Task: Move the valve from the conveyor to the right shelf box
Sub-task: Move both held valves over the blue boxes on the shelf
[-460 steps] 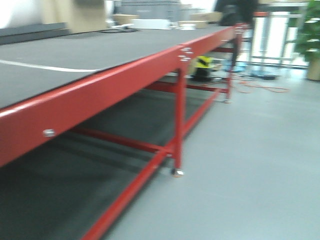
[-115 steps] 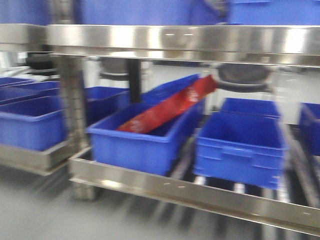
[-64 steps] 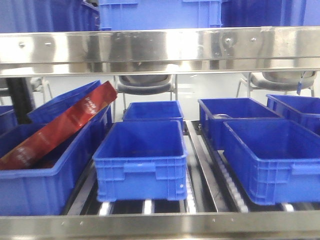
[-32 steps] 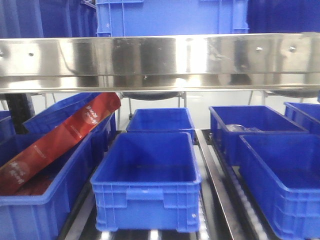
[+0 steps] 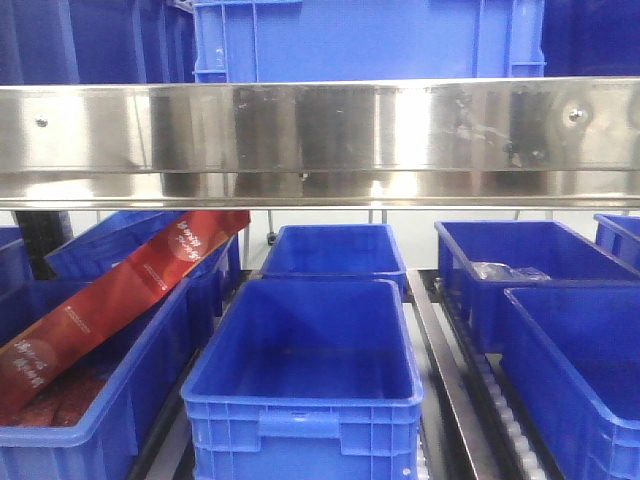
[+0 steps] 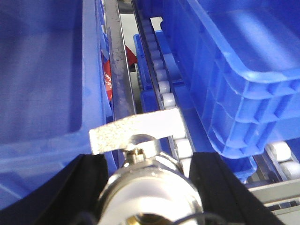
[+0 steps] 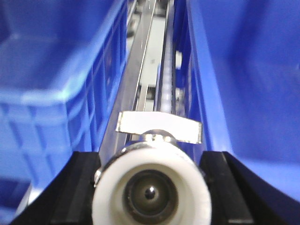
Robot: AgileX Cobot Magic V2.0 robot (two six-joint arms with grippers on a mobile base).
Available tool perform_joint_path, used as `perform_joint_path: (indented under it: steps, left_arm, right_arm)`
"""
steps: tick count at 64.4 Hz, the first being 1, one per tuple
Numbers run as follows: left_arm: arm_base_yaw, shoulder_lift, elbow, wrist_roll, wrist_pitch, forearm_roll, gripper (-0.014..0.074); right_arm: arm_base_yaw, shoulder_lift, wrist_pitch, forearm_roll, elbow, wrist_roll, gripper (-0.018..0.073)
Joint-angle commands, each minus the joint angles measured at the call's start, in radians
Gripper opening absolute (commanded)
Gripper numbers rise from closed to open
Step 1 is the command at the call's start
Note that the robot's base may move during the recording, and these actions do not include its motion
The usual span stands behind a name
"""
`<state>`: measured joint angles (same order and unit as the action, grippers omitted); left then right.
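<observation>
The left tool (image 6: 149, 199) is clamped on a valve (image 6: 146, 164). Its black fingers (image 6: 61, 192) press on both sides of the shiny metal body, and the flat handle lies crosswise on top. This valve hangs over the gap between two blue boxes on the shelf. One box (image 6: 42, 70) is to its left and another box (image 6: 234, 70) to its right, with a steel strip (image 6: 117, 61) and a line of white rollers (image 6: 164, 89) running away between them.

The right tool (image 7: 150, 199) is likewise closed on a second valve (image 7: 151, 176). That one shows a white ring around its open end and a flat handle above. It too sits over a roller track (image 7: 166, 61) between two blue boxes.

From the front, a broad steel rail (image 5: 320, 130) crosses the upper half of the view, and an upper box (image 5: 370, 40) stands above it. On the shelf level below, a middle box (image 5: 300, 395) stands at the front edge with a rear box (image 5: 335, 262) just behind it. Toward the left end, a box (image 5: 90, 440) holds a long red packet (image 5: 120, 300) that leans up over its back rim. Toward the right end there is a front box (image 5: 590, 400), and behind it a box (image 5: 520, 300) with a clear bag (image 5: 505, 270) in it.
</observation>
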<state>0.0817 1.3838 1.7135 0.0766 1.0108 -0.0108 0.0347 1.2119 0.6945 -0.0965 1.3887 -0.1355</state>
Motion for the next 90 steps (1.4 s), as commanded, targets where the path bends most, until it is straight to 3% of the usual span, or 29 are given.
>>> perform_joint_path:
  steps: [1,16,59,90]
  left_arm:
    - [0.005,-0.011,0.011,-0.006,-0.043,-0.005,-0.0111]
    - [0.005,-0.011,0.011,-0.006,-0.071,-0.003,-0.0111]
    - [0.005,-0.011,0.011,-0.006,-0.350,-0.003,-0.0111]
    - [0.005,-0.011,0.011,-0.006,-0.352,-0.003,-0.0111]
  right_arm:
    - [-0.003,-0.014,-0.113,0.005,0.020,0.001,-0.0162]
    - [-0.003,-0.014,-0.139,0.005,0.020,0.001,-0.0162]
    - [-0.003,-0.014,-0.142,0.005,0.020,0.001,-0.0162]
    - [-0.003,-0.014,-0.142,0.005,0.020,0.001,-0.0162]
